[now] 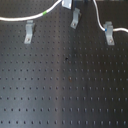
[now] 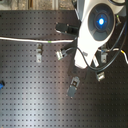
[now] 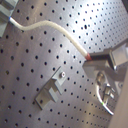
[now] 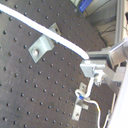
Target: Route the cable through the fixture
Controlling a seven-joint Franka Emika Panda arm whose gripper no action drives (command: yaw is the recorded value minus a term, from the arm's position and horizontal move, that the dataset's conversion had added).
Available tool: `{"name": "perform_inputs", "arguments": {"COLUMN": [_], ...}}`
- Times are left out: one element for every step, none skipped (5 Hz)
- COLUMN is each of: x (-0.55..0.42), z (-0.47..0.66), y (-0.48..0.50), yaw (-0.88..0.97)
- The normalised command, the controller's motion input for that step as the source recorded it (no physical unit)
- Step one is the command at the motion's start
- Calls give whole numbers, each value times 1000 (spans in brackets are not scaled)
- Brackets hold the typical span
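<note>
White cable point(image 1: 20, 19) stretched along the far edge of the black perforated board point(image 1: 65, 85) in the first exterior view, entering from the first exterior view's left, carrying a green band point(image 1: 46, 12), rising to the gripper point(image 1: 70, 4) at the upper edge. Seen again in the second exterior view as a pale line point(image 2: 30, 40) from the second exterior view's left toward the arm point(image 2: 92, 30). Beyond the gripper, curving down in the first exterior view and passing at the clip point(image 1: 108, 31) nearest the first exterior view's right; whether seated in that clip or just lying against it, hard to say at this sharpness.

In both wrist views, cable pinched partway along between closed metal fingers point(image 3: 102, 56), point(image 4: 92, 65), jaws narrowed to the cord's width. Free length arching away above the board point(image 3: 45, 22), point(image 4: 35, 27), passing over one bracket point(image 4: 41, 48) in the second wrist view, apparently not touching it.

Three grey metal clips in a row in the first exterior view: one toward the first exterior view's left point(image 1: 30, 31), one in the middle point(image 1: 75, 19) just below the gripper, one on the right. Small dark block point(image 2: 73, 86) lying alone on the board below the arm in the second exterior view.
</note>
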Motion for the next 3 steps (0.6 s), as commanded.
{"name": "perform_inputs", "arguments": {"x": [-282,-173,-298], "z": [327,334,383], "y": [-196,-121,-329], "yaw": [449,589,249]}}
